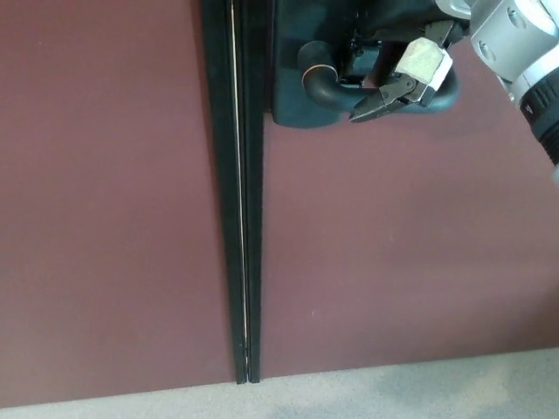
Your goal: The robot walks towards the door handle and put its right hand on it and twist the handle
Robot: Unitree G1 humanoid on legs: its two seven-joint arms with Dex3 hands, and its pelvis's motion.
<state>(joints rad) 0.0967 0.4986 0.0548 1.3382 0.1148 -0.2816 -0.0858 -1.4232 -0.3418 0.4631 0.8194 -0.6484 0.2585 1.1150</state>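
Observation:
A dark lever door handle (325,80) juts from a black plate (293,96) at the top of the maroon right door leaf. My right hand (397,74) comes in from the upper right on a silver forearm (515,39) and lies over the handle's lever. Its black fingers (376,103) are spread open over the lever, and a white block on the hand sits above it. The far end of the lever is hidden behind the hand. My left hand does not show.
Two maroon door leaves (105,192) meet at a black vertical seam (240,218) left of the handle. A strip of grey carpet (393,393) runs along the bottom edge.

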